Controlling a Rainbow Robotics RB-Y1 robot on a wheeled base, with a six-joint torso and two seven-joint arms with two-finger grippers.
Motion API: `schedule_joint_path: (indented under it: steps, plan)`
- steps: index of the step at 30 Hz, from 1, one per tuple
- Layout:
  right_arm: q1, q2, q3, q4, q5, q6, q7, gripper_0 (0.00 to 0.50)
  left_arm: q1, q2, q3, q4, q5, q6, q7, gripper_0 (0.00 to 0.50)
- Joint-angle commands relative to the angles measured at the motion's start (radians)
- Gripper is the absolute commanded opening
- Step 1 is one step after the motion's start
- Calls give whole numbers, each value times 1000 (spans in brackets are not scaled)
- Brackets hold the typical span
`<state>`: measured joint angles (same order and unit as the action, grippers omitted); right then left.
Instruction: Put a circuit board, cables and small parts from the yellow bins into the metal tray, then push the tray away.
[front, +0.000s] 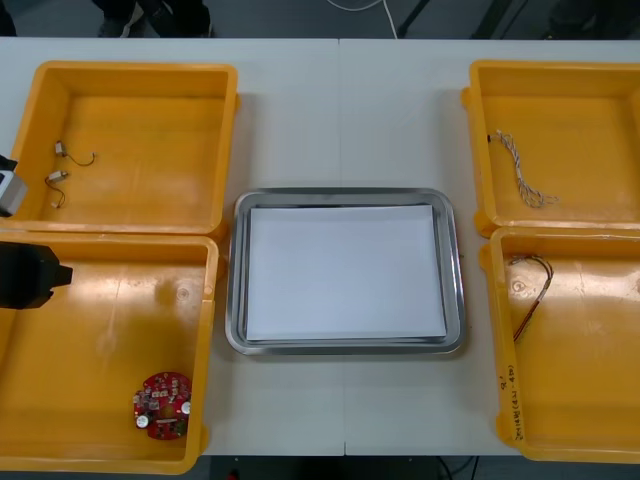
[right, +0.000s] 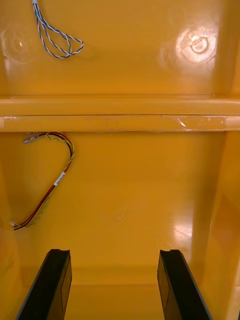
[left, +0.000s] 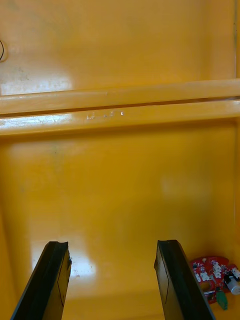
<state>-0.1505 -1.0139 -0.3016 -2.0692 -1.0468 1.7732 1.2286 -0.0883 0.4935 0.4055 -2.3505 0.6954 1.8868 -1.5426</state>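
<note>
"Looking at your left gripper (left: 112, 244), what could go wrong?"

"My fingers are spread wide over the near left bin (front: 211, 340), which sits left of the tray (front: 345, 196). The red board (left: 212, 280) lies well outside one finger, not between the two. If I went straight down from here, I judge that finger would land on bare bin floor, clear of the board."

"And the right gripper (right: 114, 252)?"

"Spread too, holding nothing, over the near right bin (front: 492, 340), right of the tray. The red and yellow cable (right: 50, 185) lies ahead, off to one finger's side. It's thin and loose, so it could slip out of a pinch."

"Anything else around?"

"The far right bin (front: 476, 150), right of the tray, holds a twisted blue and white cable (front: 520, 170). The far left bin (front: 228, 140), left of the tray, holds small metal parts (front: 58, 175). The tray carries nothing but its white lining (front: 345, 270). Bin walls stand between every item and the tray, so each must be lifted over."
</note>
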Motion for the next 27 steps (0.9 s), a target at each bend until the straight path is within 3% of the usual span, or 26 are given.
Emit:
schedule_joint_path:
  steps: [1, 27]
  plan:
    - [3, -45, -25, -25, 5, 6, 5, 500, -13, 17, 27, -38, 9, 6, 87, 500]
    - [3, -45, -25, -25, 5, 6, 5, 500, -13, 17, 27, -38, 9, 6, 87, 500]
